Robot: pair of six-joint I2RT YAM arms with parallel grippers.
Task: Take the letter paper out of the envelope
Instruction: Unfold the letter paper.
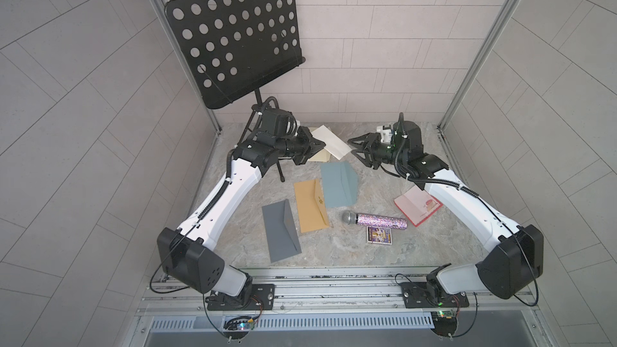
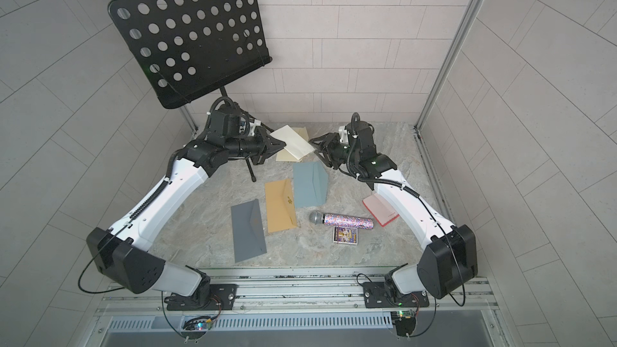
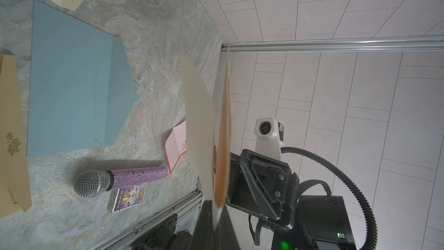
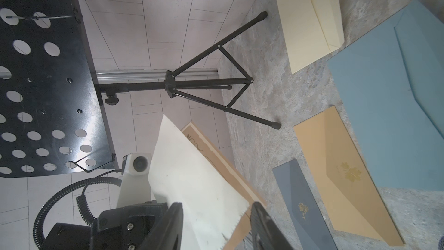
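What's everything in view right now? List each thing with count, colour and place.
music stand: one, black, back left corner
held envelope: one, cream, raised between the grippers
letter paper: one, tan, showing behind the held envelope
pale yellow envelope: one, flat below the held one
blue-grey envelope: one, centre
tan envelope: one, left of the blue-grey one
dark grey envelope: one, front left
microphone: one, purple glitter, front right
small box: one, purple, beside the microphone
card: one, pink, far right
left gripper: shut on held envelope
right gripper: open, at the envelope's free end
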